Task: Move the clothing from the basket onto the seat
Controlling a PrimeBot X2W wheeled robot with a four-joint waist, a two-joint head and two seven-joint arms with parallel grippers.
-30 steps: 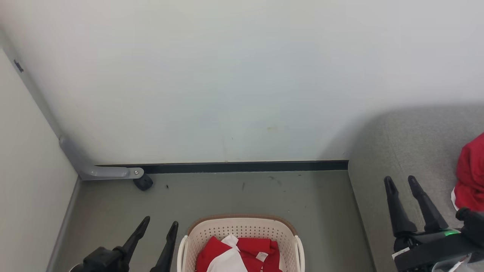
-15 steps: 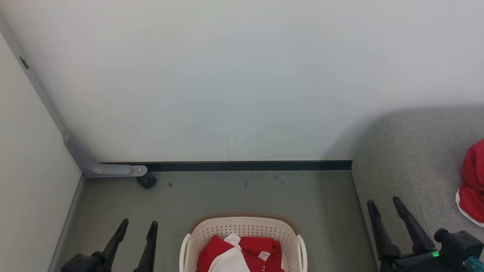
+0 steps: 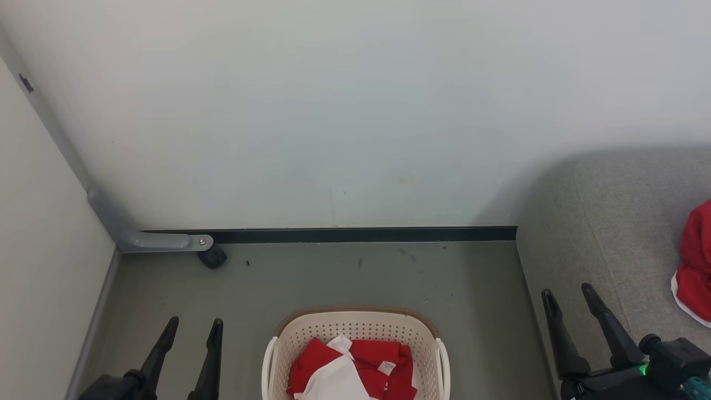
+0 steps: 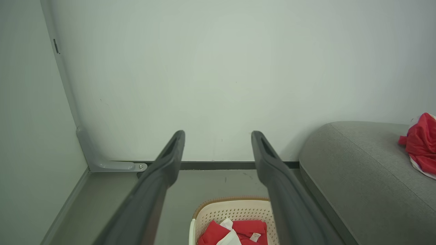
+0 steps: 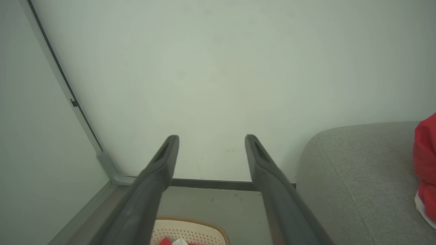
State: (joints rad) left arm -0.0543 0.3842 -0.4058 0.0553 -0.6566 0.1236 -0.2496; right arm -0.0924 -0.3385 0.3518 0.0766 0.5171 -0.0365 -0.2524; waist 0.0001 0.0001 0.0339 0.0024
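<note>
a: where was the clothing [image 3: 355,369]?
b: bunched in the basket [image 3: 361,328] on the floor, red with a white panel on top. another red piece [image 3: 694,261] lay on the seat [image 3: 622,222].
a: and the grippers?
b: left gripper [image 3: 195,320] and right gripper [image 3: 567,289] were both spread wide, holding nothing, one on each side of the basket.
a: how would it handle?
b: likely light and limp, prone to drape — best pinched at a raised fold near the middle.

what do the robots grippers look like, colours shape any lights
Both the left gripper and right gripper have two long, matte black fingers tapering to rounded tips, each with a slot-like recess near the tip. The right one's black base carries a small green light and a teal piece.
</note>
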